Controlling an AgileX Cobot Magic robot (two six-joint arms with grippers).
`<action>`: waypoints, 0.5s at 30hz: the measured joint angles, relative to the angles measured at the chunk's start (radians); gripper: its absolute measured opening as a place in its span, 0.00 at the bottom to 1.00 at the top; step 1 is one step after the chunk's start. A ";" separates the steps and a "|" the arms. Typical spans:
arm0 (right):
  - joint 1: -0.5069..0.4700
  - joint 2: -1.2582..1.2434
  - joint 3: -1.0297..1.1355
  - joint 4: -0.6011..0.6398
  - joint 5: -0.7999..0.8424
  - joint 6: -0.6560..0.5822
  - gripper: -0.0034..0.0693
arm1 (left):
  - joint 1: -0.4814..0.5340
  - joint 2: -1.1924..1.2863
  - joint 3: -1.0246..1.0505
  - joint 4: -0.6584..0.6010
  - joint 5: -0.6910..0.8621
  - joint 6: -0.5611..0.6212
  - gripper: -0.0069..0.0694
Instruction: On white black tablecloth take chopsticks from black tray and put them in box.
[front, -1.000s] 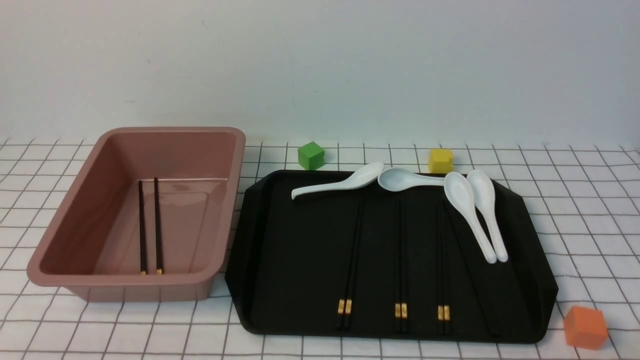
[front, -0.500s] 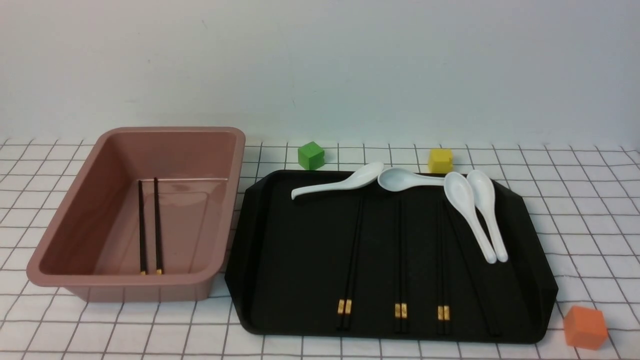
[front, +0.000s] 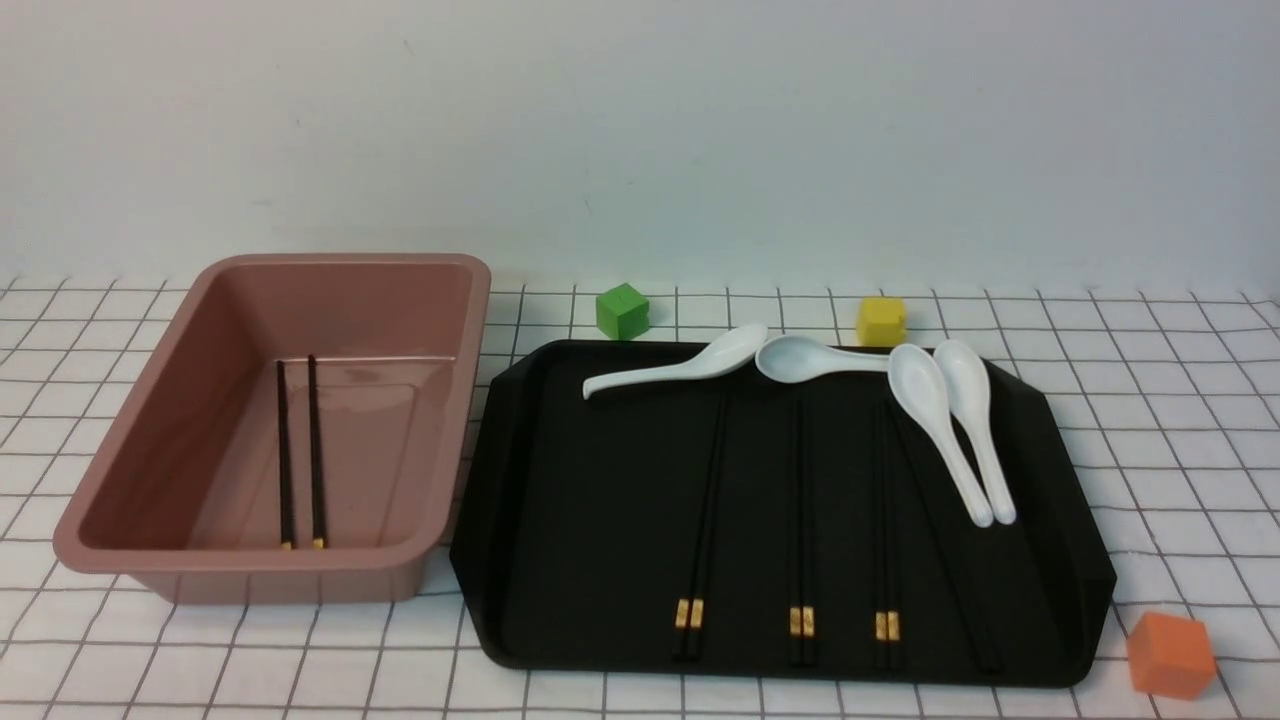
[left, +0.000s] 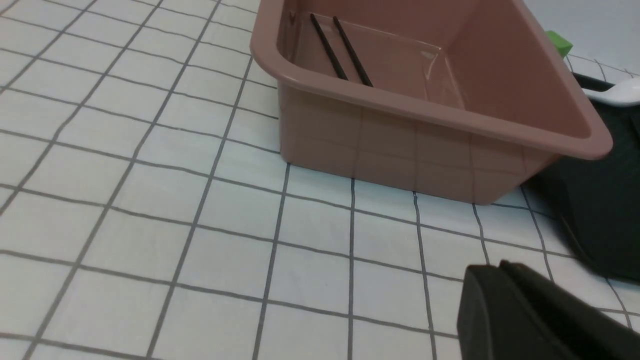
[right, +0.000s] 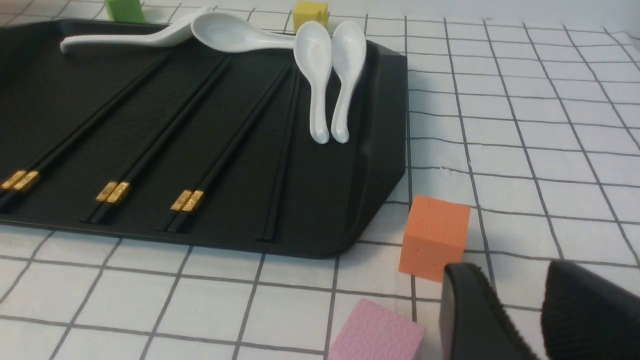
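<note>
Nothing has shifted in the front view since the earlier frames. One pair of chopsticks (front: 301, 452) lies in the box (front: 120, 535); three banded pairs (front: 800, 520) plus one more pair rest on the black tray (front: 560, 500) near four spoons (front: 940, 420). Left tool (left: 505, 280) looks pressed together, holding nothing. Right tool (right: 520, 305) is spread, empty, over the tablecloth (right: 525, 150) near an orange cube (right: 434, 235).

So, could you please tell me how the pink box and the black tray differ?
The box is dusty pink with deep walls; the black tray is flat with a low rim and larger. The box holds one pair of chopsticks; the tray holds several pairs plus white spoons. Both sit on the gridded tablecloth.
</note>
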 joint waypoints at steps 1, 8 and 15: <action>0.000 0.000 0.000 0.000 0.000 0.000 0.38 | 0.000 0.000 0.000 0.000 0.001 0.000 0.12; 0.000 0.000 0.000 0.001 0.000 0.000 0.38 | 0.000 0.000 0.000 0.000 0.004 0.000 0.13; 0.000 0.000 0.000 0.001 0.000 0.000 0.38 | 0.000 0.000 0.000 0.000 0.005 0.000 0.14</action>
